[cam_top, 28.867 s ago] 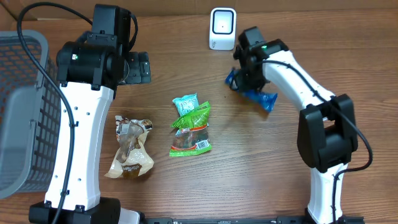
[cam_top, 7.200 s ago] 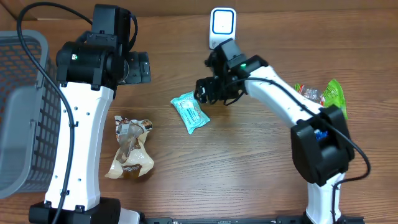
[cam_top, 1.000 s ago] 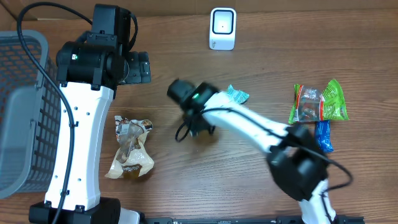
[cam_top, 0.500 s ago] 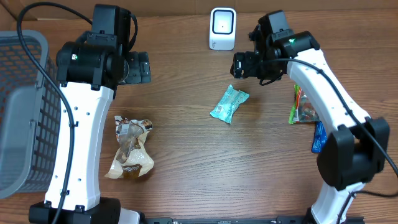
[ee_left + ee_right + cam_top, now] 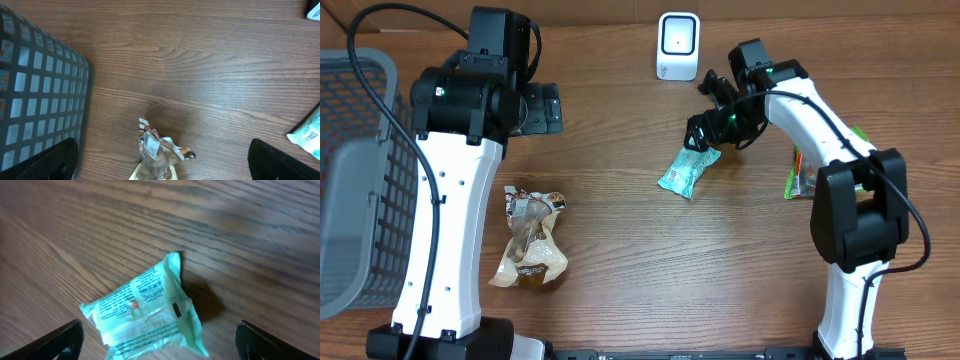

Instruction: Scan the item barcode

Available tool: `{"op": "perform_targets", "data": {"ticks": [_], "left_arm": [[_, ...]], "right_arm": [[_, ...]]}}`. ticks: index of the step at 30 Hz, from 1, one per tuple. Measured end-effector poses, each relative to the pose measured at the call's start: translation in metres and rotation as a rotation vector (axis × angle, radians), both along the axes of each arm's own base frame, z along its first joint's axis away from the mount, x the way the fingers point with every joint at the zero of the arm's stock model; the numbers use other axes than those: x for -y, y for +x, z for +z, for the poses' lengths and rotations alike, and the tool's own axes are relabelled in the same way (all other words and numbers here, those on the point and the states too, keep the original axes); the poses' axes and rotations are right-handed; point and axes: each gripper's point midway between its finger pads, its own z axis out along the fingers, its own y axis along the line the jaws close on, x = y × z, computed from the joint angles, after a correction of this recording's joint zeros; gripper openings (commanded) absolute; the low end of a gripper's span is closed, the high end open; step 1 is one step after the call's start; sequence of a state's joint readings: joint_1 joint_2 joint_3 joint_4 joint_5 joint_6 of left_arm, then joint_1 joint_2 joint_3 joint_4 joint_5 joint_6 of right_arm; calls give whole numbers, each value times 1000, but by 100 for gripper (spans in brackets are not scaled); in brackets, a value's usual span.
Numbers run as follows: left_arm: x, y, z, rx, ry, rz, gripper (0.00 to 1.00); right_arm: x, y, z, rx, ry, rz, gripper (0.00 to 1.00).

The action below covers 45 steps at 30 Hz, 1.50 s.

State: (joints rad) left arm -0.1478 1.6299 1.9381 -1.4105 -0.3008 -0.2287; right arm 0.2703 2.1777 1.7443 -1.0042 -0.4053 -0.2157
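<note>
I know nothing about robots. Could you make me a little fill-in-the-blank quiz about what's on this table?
The right arm's fingers hang above the teal packet, spread ___.
The scanner at the table's far edge is coloured ___.
The crumpled brown bag lies beside the ___ arm.
Missing words: open, white, left.
</note>
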Motion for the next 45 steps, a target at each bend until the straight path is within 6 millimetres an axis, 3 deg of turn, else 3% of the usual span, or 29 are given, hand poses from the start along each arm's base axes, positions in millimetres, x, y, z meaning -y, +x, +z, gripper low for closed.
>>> {"op": "perform_targets", "data": {"ticks": [8,11,15,18,22,28,32,36,39,43,44,45], "left_arm": [[0,0,0,0,0,0,100],[0,0,0,0,0,0,100],[0,0,0,0,0,0,100],[0,0,0,0,0,0,100],[0,0,0,0,0,0,100],[0,0,0,0,0,0,100],[0,0,0,0,0,0,100],[0,0,0,0,0,0,100],[0,0,0,0,0,0,100],[0,0,0,0,0,0,100],[0,0,0,0,0,0,100],[0,0,0,0,0,0,100]], "right_arm": [[-3,-3,-28,-3,2,115,78],[-5,-7,-39,-32,16,128,59],[-6,-14,-39,-82,28,98,36],[-4,-26,-39,-172,20,24,30],[0,-41,-39,-315,-5,-131,33],[-8,-51,-39,-432,-42,-310,66],[-26,-52,-40,-420,-36,-320,66],[-34,-54,-43,-418,-40,-319,55],[-34,-59,-46,-428,-32,-319,41],[-34,-61,-49,-429,0,-312,17],[-35,-62,-48,-435,13,-316,6],[-35,-63,-47,-437,19,-314,4]]}}
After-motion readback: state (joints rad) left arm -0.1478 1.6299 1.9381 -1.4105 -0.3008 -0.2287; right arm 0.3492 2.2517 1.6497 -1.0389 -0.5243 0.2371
